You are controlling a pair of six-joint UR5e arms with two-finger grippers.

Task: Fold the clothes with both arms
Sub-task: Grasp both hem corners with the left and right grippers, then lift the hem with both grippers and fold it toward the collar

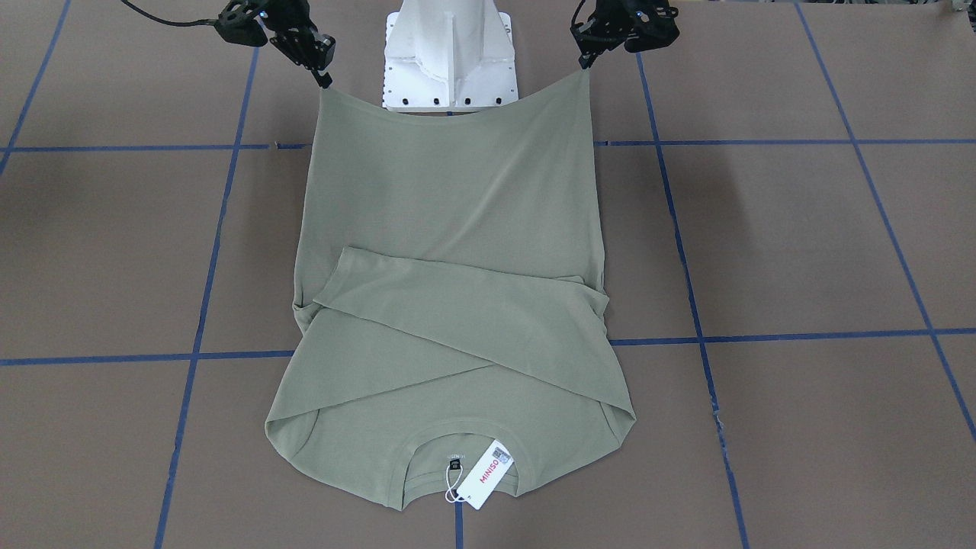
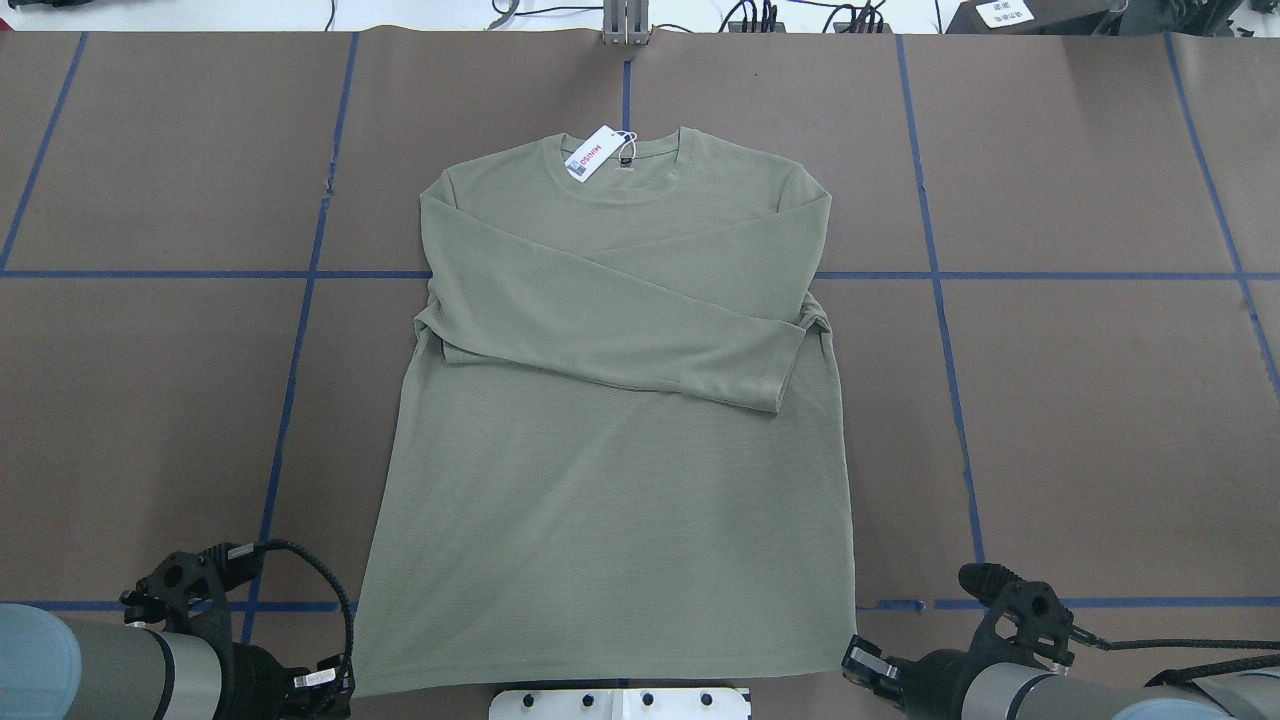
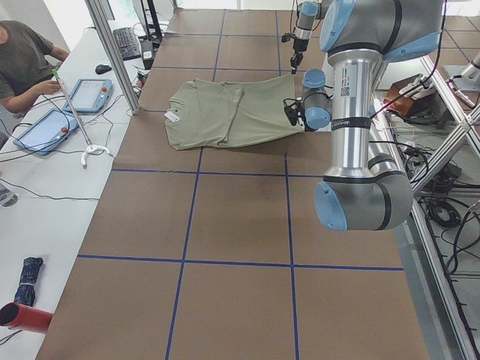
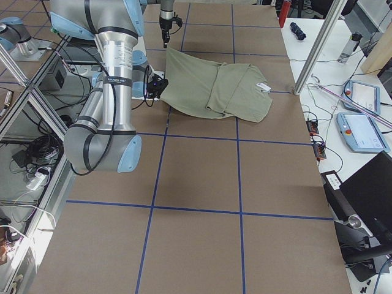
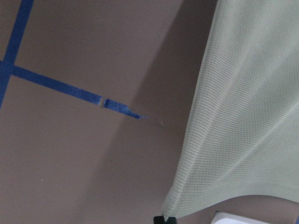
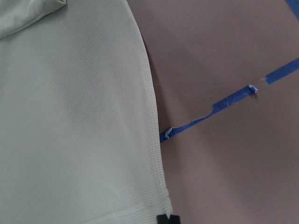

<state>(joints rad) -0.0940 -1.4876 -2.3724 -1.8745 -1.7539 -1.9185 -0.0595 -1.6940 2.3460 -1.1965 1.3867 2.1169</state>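
On the brown table (image 1: 801,244), the sage-green shirt (image 1: 457,206) lies centred between the arms, collar at the far end from the robot and hem at the robot's side. Both sleeves are folded across the chest; the top sleeve (image 1: 473,297) runs from the robot's left shoulder side, with its cuff near the shirt's edge on the robot's right. The white MINISO hang tag (image 1: 488,474) sits at the collar. Left gripper (image 1: 585,67) is clamped on the hem corner on its side, and right gripper (image 1: 325,78) is clamped on the other corner. The hem is raised off the table and sags in a shallow curve between the two pinch points, just in front of the white pedestal base (image 1: 450,53). The collar half is flat on the table. Left wrist view: the corner of cloth runs down into the black fingertips (image 5: 166,219) at the bottom edge. Right wrist view shows the same, with the corner at the fingertips (image 6: 167,218). Blue tape lines (image 1: 762,142) pass under the shirt's mid and chest sections.
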